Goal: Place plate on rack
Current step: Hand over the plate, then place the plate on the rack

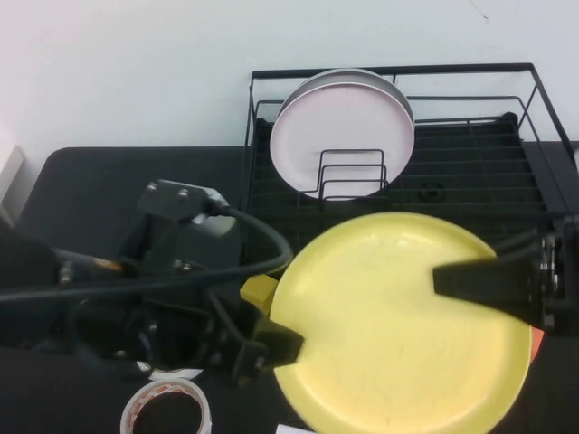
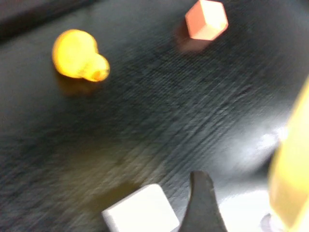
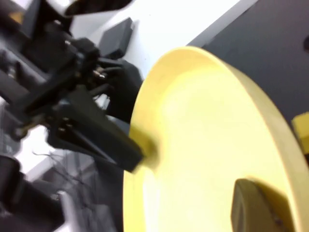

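Yellow plate (image 1: 398,325), stiff, light, slick: left gripper (image 1: 280,348) is open and right gripper (image 1: 452,280) clamps the rim before rack (image 1: 507,163).

We see a plain white wall (image 1: 136,63) filling the scene from ten to two o'clock. Below it, a black table (image 1: 90,181) with a faint woven grain spreads from nine to six o'clock.
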Action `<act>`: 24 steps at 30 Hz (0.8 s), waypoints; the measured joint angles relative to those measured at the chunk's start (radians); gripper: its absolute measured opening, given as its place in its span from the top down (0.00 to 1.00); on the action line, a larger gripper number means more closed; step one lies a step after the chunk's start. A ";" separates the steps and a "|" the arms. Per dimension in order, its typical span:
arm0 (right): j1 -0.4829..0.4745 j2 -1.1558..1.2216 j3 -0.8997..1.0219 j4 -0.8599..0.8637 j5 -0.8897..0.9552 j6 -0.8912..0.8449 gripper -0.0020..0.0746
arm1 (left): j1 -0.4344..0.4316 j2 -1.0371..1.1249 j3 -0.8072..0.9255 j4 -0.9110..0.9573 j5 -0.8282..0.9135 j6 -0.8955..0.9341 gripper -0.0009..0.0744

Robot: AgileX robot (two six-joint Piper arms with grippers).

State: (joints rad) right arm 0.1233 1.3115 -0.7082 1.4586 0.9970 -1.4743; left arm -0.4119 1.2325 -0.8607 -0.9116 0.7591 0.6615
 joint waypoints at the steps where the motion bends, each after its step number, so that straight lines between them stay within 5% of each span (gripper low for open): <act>1: 0.002 0.000 -0.026 -0.016 -0.009 -0.004 0.80 | 0.000 -0.021 -0.005 0.037 0.000 -0.018 0.42; 6: 0.003 0.002 -0.187 -0.113 -0.086 -0.035 0.80 | 0.000 -0.172 -0.009 0.236 -0.009 -0.127 0.59; 12: 0.003 0.017 -0.397 -0.128 -0.126 -0.162 0.80 | 0.000 -0.366 -0.009 0.516 0.001 -0.355 0.92; 24: 0.003 0.290 -0.818 -0.152 -0.013 -0.204 0.80 | 0.000 -0.760 0.294 0.693 -0.059 -0.723 0.99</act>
State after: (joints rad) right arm 0.1267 1.6019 -1.5265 1.3066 0.9836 -1.6787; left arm -0.4119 0.4721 -0.5669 -0.2188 0.7005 -0.0616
